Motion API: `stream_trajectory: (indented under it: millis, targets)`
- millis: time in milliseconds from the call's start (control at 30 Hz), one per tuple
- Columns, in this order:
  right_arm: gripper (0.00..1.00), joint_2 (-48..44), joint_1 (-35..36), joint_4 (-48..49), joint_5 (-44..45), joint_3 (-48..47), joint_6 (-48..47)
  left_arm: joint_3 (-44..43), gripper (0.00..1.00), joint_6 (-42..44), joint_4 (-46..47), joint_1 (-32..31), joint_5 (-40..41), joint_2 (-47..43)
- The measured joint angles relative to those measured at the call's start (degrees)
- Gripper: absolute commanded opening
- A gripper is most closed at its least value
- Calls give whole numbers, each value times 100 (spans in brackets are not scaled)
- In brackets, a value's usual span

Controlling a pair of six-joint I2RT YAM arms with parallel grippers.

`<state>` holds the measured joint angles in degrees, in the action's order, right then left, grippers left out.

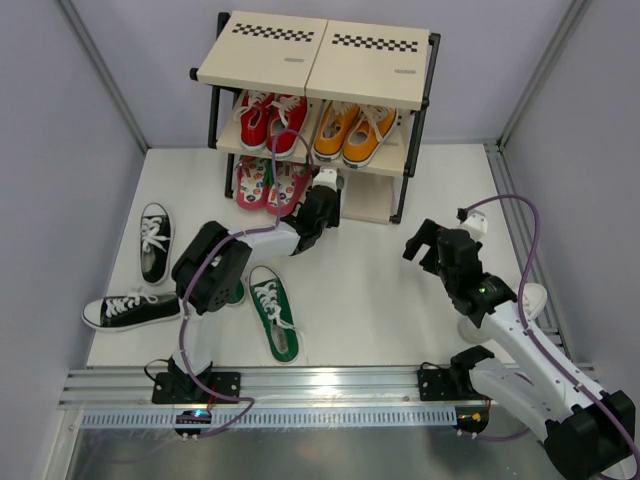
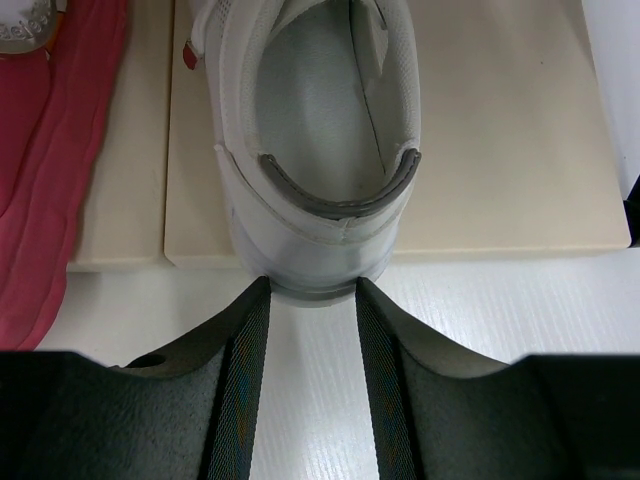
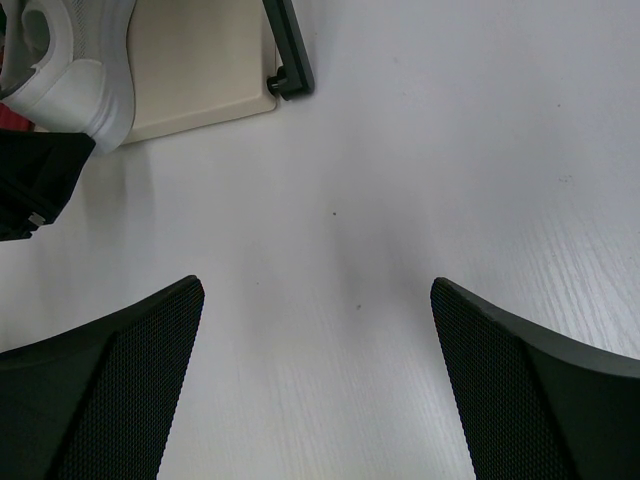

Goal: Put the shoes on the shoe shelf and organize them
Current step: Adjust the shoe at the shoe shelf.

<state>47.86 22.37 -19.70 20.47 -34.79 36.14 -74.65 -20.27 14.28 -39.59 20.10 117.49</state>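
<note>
A small white shoe stands on the lowest board of the shoe shelf, heel toward me. My left gripper is partly open just behind that heel, with its fingertips at the sole's edge and nothing between the pads. The pink flip-flops lie on the same tier to its left. On the table lie two green sneakers and two black sneakers. My right gripper hangs wide open over bare table. A second white shoe lies beside the right arm.
A red pair and an orange pair fill the middle tier. The shelf's black foot stands ahead and to the left of my right gripper. Grey walls enclose the table on both sides.
</note>
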Motion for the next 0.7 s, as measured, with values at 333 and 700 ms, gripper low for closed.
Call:
stream_trajectory:
  millis: [333, 700]
  targets:
    - [100, -157, 0, -232, 4, 22, 61, 490, 59, -238, -61, 2, -247, -356]
    - [99, -787, 0, -1762, 448, 125, 894, 2103, 71, -1252, -584, 2, -1147, -2267]
